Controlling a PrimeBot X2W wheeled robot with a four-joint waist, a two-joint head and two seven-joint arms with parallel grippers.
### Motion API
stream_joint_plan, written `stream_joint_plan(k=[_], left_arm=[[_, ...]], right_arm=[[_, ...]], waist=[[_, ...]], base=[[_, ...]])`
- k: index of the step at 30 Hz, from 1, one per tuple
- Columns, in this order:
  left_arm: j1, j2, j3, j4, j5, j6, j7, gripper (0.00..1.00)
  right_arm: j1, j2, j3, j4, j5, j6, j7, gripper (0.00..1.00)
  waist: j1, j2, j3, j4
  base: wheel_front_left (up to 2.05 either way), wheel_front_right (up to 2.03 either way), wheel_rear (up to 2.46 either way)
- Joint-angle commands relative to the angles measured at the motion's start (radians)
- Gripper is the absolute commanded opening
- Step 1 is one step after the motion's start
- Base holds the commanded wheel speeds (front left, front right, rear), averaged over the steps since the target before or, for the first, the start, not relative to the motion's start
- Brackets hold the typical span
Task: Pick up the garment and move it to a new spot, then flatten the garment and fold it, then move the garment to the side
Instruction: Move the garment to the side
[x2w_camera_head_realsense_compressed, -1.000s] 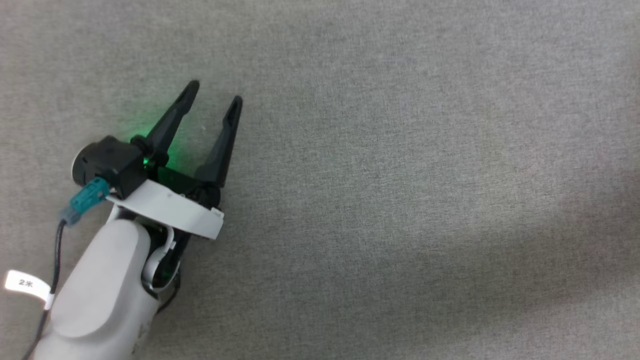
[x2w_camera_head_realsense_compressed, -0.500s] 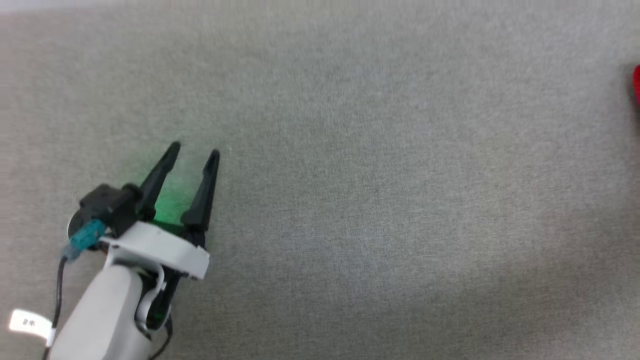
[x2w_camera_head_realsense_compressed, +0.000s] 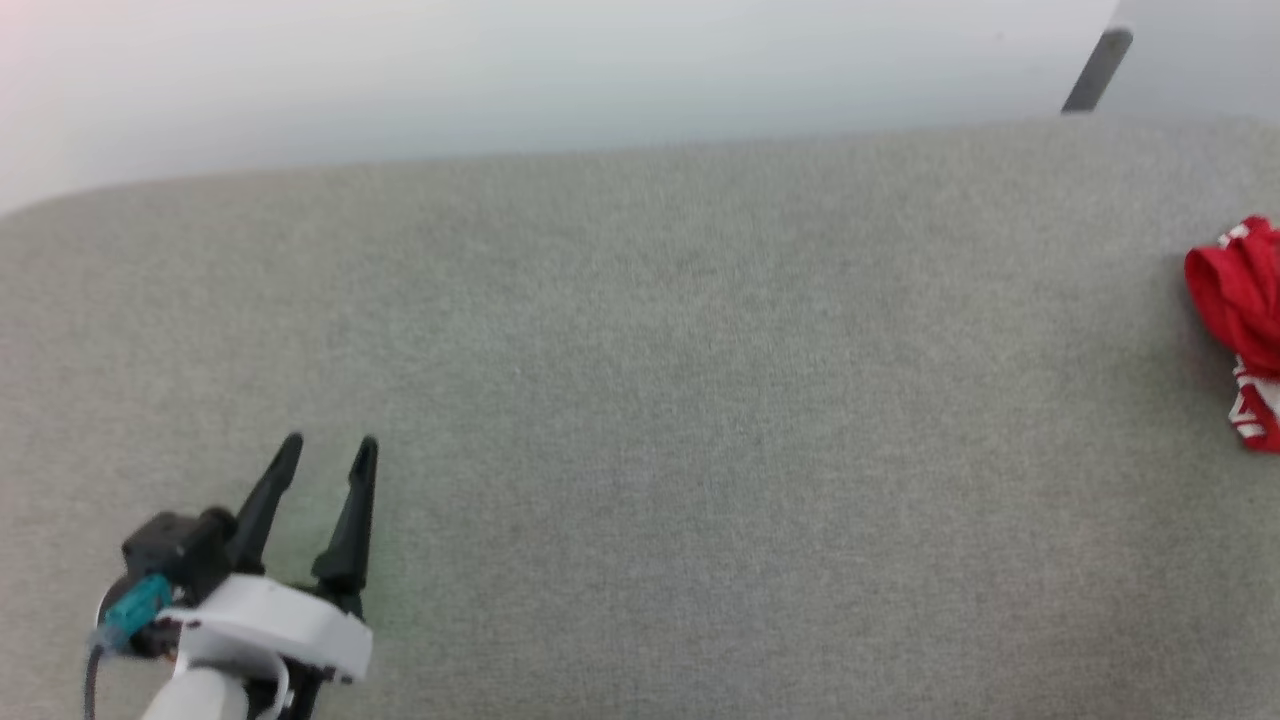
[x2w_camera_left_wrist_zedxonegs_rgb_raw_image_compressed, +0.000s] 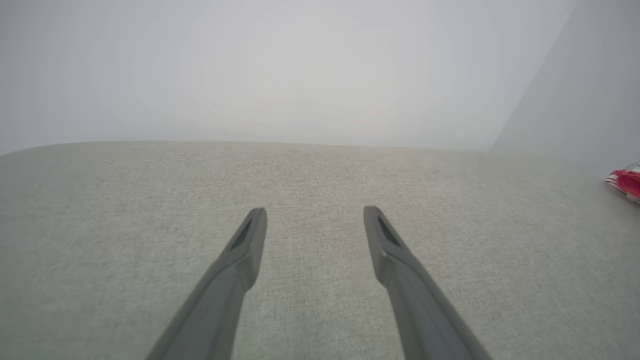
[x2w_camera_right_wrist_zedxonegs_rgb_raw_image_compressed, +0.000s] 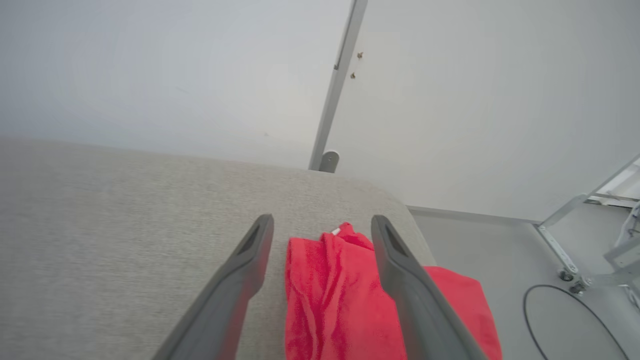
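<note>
The garment (x2w_camera_head_realsense_compressed: 1240, 300) is a bunched red cloth with red-white striped trim, lying at the far right of the grey fabric surface (x2w_camera_head_realsense_compressed: 700, 350). In the right wrist view the garment (x2w_camera_right_wrist_zedxonegs_rgb_raw_image_compressed: 330, 295) lies crumpled near the surface's rounded right corner. My right gripper (x2w_camera_right_wrist_zedxonegs_rgb_raw_image_compressed: 322, 220) is above it, jaws wide apart, and the cloth shows between and below the fingers. My left gripper (x2w_camera_head_realsense_compressed: 330, 445) is open at the lower left, far from the garment, with nothing between its fingers. From the left gripper (x2w_camera_left_wrist_zedxonegs_rgb_raw_image_compressed: 315, 212), a sliver of the garment (x2w_camera_left_wrist_zedxonegs_rgb_raw_image_compressed: 627, 182) shows at the right edge.
A pale wall runs behind the surface's far edge. A grey metal post (x2w_camera_right_wrist_zedxonegs_rgb_raw_image_compressed: 335, 85) rises behind the right corner. Past the right edge are the floor, a black cable (x2w_camera_right_wrist_zedxonegs_rgb_raw_image_compressed: 565, 320) and a metal frame on casters (x2w_camera_right_wrist_zedxonegs_rgb_raw_image_compressed: 575, 240).
The head camera has tilted up: the far edge, the wall and the garment at the right came into view, and the left gripper sits lower in the picture.
</note>
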Motion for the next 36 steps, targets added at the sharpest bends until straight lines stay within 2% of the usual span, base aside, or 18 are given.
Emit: stream_joint_plan(k=[1, 8, 16, 36], left_arm=[[0.027, -0.004, 0.012, -0.002, 0.005, 0.004, 0.001, 1.0], [0.113, -0.009, 0.065, -0.014, 0.013, 0.013, 0.001, 1.0], [0.187, -0.012, 0.099, -0.022, 0.019, 0.011, 0.001, 1.0], [0.283, -0.06, 0.211, -0.064, 0.056, 0.001, 0.001, 1.0]], right_arm=[[0.039, 0.004, 0.001, -0.039, 0.018, -0.001, -0.004, 1.0], [0.223, 0.04, -0.035, -0.278, 0.07, -0.001, -0.005, 1.0], [0.438, 0.091, -0.117, -0.483, 0.019, -0.001, -0.005, 1.0], [0.77, 0.216, -0.256, -0.766, -0.126, -0.001, -0.005, 1.0]], waist=[[0.0, 0.0, -0.079, 0.021], [0.0, 0.0, -0.15, 0.032], [0.0, 0.0, -0.202, 0.052], [0.0, 0.0, -0.243, 0.064]], base=[[0.0, 0.0, 0.0], [0.0, 0.0, 0.0], [0.0, 0.0, 0.0], [0.0, 0.0, 0.0]])
